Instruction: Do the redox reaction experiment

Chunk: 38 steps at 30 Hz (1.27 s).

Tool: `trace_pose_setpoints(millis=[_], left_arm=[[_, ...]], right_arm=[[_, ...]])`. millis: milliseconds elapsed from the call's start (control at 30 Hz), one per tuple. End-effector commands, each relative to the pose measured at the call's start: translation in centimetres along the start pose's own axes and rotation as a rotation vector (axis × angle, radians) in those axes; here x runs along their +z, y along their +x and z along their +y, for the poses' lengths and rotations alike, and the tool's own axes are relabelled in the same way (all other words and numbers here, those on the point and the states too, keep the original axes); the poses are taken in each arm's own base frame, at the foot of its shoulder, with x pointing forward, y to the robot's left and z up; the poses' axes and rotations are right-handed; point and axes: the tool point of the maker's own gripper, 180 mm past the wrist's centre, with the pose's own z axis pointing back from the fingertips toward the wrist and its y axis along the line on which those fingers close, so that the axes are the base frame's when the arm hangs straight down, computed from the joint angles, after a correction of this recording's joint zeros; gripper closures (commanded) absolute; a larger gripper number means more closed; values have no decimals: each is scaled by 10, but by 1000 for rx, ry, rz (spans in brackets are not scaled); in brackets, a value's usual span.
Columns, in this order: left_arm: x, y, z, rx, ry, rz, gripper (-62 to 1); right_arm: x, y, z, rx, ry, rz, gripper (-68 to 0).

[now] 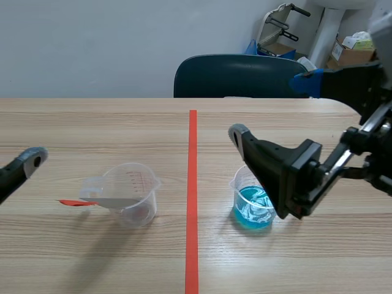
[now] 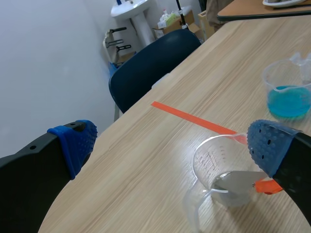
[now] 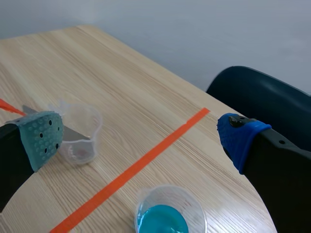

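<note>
On the right half of the pale wooden table [image 1: 294, 257], at 3 o'clock from the orange-red tape line [image 1: 192, 184], stands the small clear plastic beaker a third full of blue liquid [image 1: 251, 208]. Across the line, at its 9 o'clock, is a clear graduated plastic measuring cup with a spout and a handle [image 1: 131, 196]. A flat grey metal strip with an orange-red grip [image 1: 104, 202] rests in the cup, and its coloured end pokes out over the rim toward 9 o'clock.

The right gripper [image 3: 141, 141] hangs above the blue beaker with its fingers spread wide and nothing between them; the beaker lies just under and ahead of it. The left gripper [image 2: 175, 145] is equally wide and empty, and the measuring cup sits close ahead of it, near one finger.

The blue beaker will probably feel light, thin-walled and a little slick. It should flex if pinched hard, and the liquid would slosh (a tilt spills it fast). The safest hold looks to be across opposite walls at mid-height, closing gently and keeping it upright.

The strip is thin and stiff, awkward to lift off a flat surface. Its overhanging orange-red end, free of the rim, is the place to pinch.
</note>
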Motion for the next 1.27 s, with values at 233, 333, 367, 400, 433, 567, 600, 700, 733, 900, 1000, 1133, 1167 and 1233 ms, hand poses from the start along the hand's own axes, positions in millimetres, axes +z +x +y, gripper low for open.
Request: trace_pose_setpoints(millis=[233, 333, 367, 400, 433, 567, 600, 700, 733, 900, 1000, 1133, 1167, 1233], left_arm=[[-43, -7, -25, -41, 22, 13, -623], [-55, -4, -29, -68, 46, -5, -623], [-58, -3, -30, -75, 58, -12, -623], [-61, 0, -30, -77, 68, -23, -623], [-64, 1, -31, -79, 76, -32, -623], [-72, 8, -39, -74, 68, -63, -623], [-73, 8, -42, -71, 57, -67, -623], [-74, 13, -51, -64, 25, -98, -623], [-74, 15, -54, -64, 15, -108, -623], [-72, 24, -61, -72, -22, -158, -623], [-71, 24, -61, -80, -34, -162, -623], [-70, 23, -61, -87, -39, -154, -623], [-70, 23, -61, -87, -39, -154, -623], [-70, 23, -61, -87, -40, -154, -623]], right_arm=[[28, 17, 9, 3, -26, -1, -679], [30, 15, 6, 9, -33, 11, -679], [30, 15, 5, 15, -34, 12, -679], [30, 15, 5, 18, -36, 12, -679], [30, 15, 4, 20, -37, 12, -679], [30, 14, 4, 20, -37, 17, -679], [30, 14, 4, 20, -37, 17, -679], [30, 12, 4, 19, -37, 29, -679], [30, 11, 4, 19, -37, 34, -679], [30, 11, 4, 19, -38, 35, -679], [30, 11, 4, 19, -38, 35, -679], [30, 11, 4, 19, -37, 35, -679], [30, 11, 4, 19, -37, 35, -679], [30, 11, 4, 19, -37, 36, -679]])
